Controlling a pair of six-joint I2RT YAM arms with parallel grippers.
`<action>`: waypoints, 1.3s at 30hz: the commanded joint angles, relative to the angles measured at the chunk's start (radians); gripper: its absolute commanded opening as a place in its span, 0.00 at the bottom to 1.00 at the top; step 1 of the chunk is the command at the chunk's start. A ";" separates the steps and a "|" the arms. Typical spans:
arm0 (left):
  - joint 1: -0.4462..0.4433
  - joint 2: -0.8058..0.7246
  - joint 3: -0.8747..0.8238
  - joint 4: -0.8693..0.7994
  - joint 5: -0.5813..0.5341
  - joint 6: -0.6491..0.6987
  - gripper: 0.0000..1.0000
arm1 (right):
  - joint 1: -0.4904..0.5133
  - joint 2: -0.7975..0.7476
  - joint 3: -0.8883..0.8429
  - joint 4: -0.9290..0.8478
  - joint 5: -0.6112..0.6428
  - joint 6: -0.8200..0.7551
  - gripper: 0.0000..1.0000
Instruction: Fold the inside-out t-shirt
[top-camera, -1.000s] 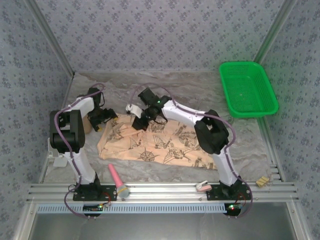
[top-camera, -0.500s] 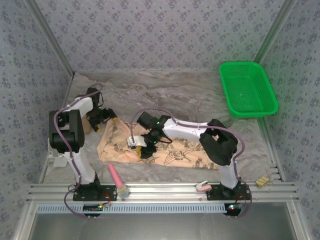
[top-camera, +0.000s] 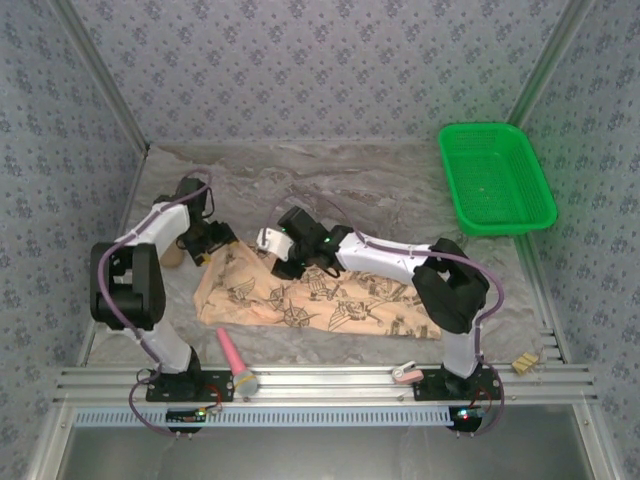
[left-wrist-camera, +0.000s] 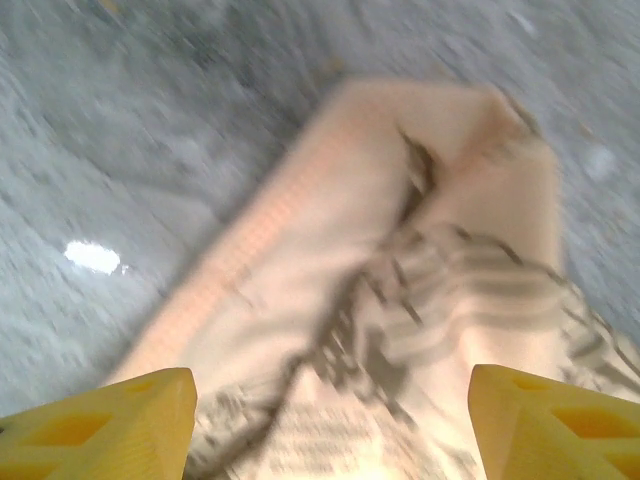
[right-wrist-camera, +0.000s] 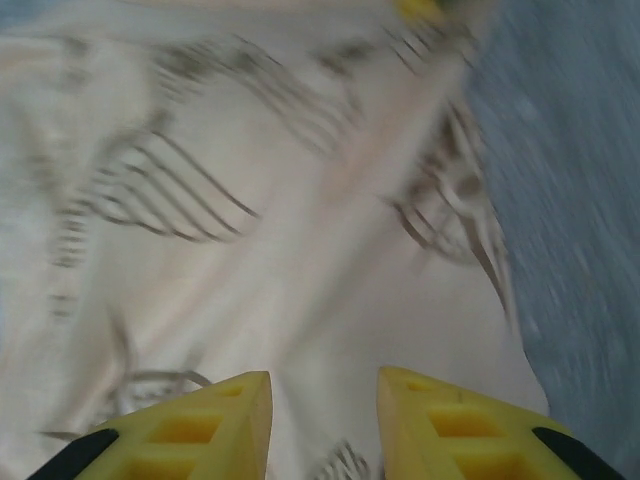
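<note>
The inside-out t-shirt (top-camera: 330, 300) lies flat on the table as a peach-tan band with dark nautical prints. My left gripper (top-camera: 207, 243) hovers at its back left corner. In the left wrist view the left gripper (left-wrist-camera: 332, 390) is open, its yellow fingertips (left-wrist-camera: 140, 420) wide apart over a blurred corner of the t-shirt (left-wrist-camera: 400, 250). My right gripper (top-camera: 280, 262) is over the shirt's back edge, left of the middle. In the right wrist view the right gripper (right-wrist-camera: 325, 385) stands open by a narrow gap, with nothing in it and the t-shirt (right-wrist-camera: 250, 250) below.
A green plastic basket (top-camera: 495, 178) stands at the back right. A pink-handled tool (top-camera: 235, 358) lies by the near rail, in front of the shirt. A small white and pink object (top-camera: 405, 373) and a tan piece (top-camera: 525, 362) rest near the right base. Patterned walls close three sides.
The right gripper swept from the shirt's back edge to its front, opened, then came back to the back edge. The shirt's left part is now narrower. The left gripper shifted slightly.
</note>
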 joint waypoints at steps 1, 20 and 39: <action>-0.053 -0.031 -0.010 -0.012 0.016 -0.023 0.71 | -0.053 -0.072 -0.097 -0.034 0.142 0.308 0.34; 0.072 0.091 -0.138 0.007 -0.014 0.017 0.23 | -0.365 0.011 -0.241 0.044 -0.032 0.676 0.25; -0.188 0.011 0.124 -0.230 -0.231 0.236 0.63 | -0.485 -0.327 -0.255 -0.233 0.240 0.936 0.39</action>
